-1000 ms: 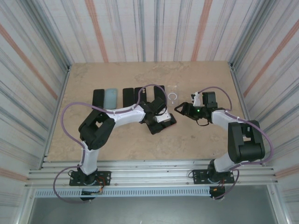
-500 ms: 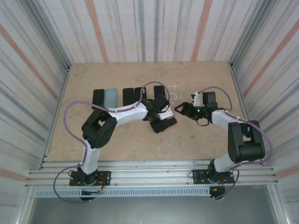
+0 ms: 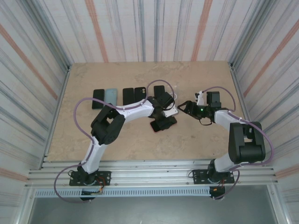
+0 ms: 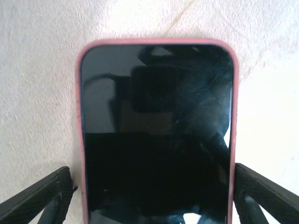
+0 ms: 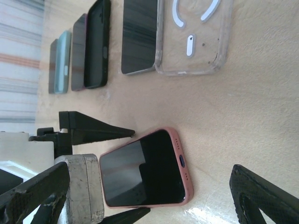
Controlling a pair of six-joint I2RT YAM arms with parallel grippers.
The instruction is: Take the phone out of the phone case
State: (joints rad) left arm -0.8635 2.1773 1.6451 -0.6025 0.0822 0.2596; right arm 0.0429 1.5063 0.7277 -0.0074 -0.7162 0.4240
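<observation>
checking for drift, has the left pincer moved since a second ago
Yes. In the top view the left pincer has shifted right and farther out from its base, closing on the pink-cased phone in front of the row.

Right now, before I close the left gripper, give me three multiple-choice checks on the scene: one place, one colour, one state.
1. The clear case lies:
A) on top of the phone
B) at the right end of the far row
C) between the right gripper's fingers

2. The case round the phone that the left gripper straddles is:
A) pink
B) blue
C) black

3. The phone is:
A) bare, beside its case
B) lifted off the table
C) still cased, flat on the table

Answers:
1 B, since the right wrist view shows it beside the last dark phone of the row.
2 A, since a pink rim frames the screen.
3 C, since the rim runs round the screen and the phone lies on the tabletop between open fingers.
</observation>
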